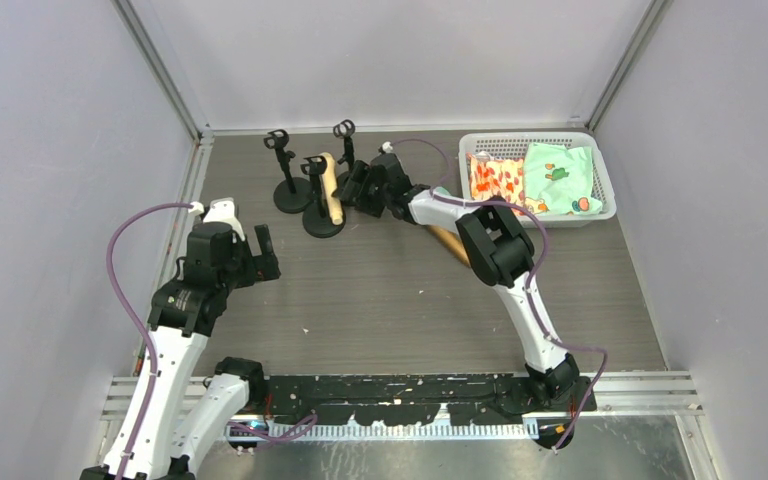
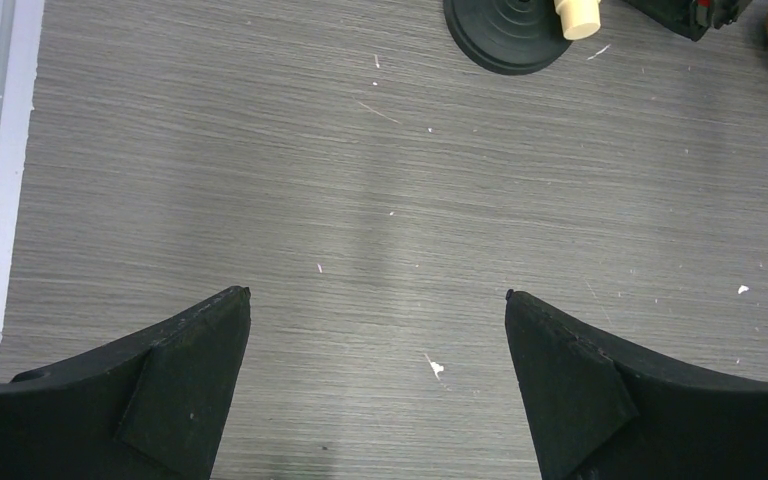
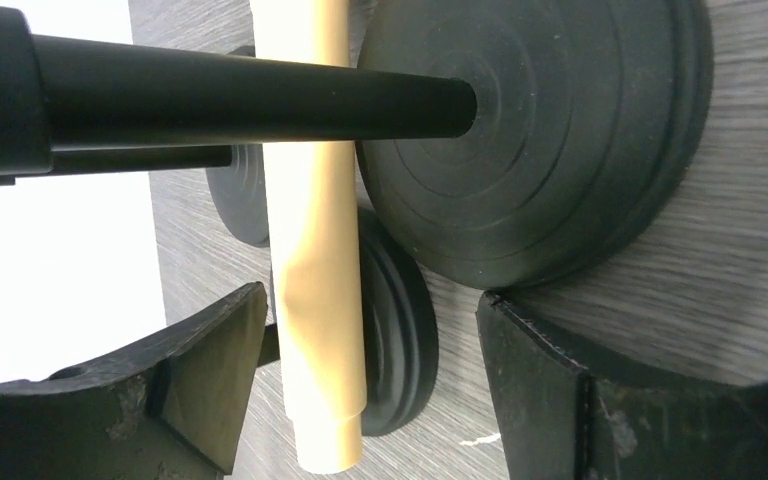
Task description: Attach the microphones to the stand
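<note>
Right gripper (image 3: 372, 295) is spread open and carries nothing. Its two black fingers straddle the shaft of the cream-yellow microphone (image 3: 315, 250) with a gap on either side, the shaft nearer the left finger, which I read as a hand placed to steady or nudge it rather than carry it. That microphone leans along the middle stand (image 1: 322, 215), upper end at the clip and butt end down by the round base, so it looks seated or nearly so. Whether the clip truly grips it is too small to tell. Just beside the fingers rises the nearest stand (image 3: 540, 130), its wide base and black post filling the wrist view. From above its clip looks empty, as does that of the third stand (image 1: 291, 190) farther left. The three bases crowd together, which probably explains the low, sideways reach between them. Outward from there, the golden-brown microphone (image 1: 449, 243) lies flat on the table (image 1: 380, 290) under the right forearm. A sliver of the mint-green microphone (image 1: 443, 191) shows near the white basket (image 1: 580, 219) of printed cloths (image 1: 500, 180) — both unattached, waiting within the right arm's reach. Left gripper (image 2: 378, 292) hangs open and empty over bare tabletop, well apart from the stands — parked clear of the work, I judge.
</note>
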Robot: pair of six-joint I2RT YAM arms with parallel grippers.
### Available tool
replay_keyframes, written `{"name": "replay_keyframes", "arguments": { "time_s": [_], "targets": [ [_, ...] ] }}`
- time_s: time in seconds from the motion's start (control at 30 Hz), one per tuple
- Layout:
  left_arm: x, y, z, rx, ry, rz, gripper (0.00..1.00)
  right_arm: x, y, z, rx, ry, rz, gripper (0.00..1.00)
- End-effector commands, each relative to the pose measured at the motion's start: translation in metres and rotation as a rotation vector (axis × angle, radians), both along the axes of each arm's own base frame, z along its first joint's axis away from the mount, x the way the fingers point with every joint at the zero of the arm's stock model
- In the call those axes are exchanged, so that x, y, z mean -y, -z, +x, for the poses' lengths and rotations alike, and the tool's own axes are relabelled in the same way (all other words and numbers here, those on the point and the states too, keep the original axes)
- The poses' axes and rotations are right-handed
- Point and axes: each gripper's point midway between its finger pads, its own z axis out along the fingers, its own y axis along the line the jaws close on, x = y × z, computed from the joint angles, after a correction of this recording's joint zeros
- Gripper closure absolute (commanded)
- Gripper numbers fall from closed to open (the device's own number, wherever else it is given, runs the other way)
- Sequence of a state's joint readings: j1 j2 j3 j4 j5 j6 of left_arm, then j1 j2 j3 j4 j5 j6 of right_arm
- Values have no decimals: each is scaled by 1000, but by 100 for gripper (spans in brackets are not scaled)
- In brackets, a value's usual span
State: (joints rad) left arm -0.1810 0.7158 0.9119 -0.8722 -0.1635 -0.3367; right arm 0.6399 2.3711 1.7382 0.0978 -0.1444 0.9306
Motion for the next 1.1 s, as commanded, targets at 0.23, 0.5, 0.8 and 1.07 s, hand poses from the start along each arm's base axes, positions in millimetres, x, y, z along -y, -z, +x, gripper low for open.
{"name": "replay_keyframes", "arguments": {
  "time_s": [0.23, 0.5, 0.8, 1.07],
  "targets": [
    [2, -4, 6, 26, 2, -16, 1, -41, -10, 4, -15, -38, 125, 32],
    [3, -4, 6, 25, 6, -20, 1, -46, -3, 4, -29, -39, 128, 44],
    [4, -3, 6, 22, 9, -21, 1, -47, -8, 1, -11, -61, 125, 61],
    [4, -4, 6, 22, 9, -21, 1, -33, -54, -12, 109, -113, 67, 75]
  ]
}}
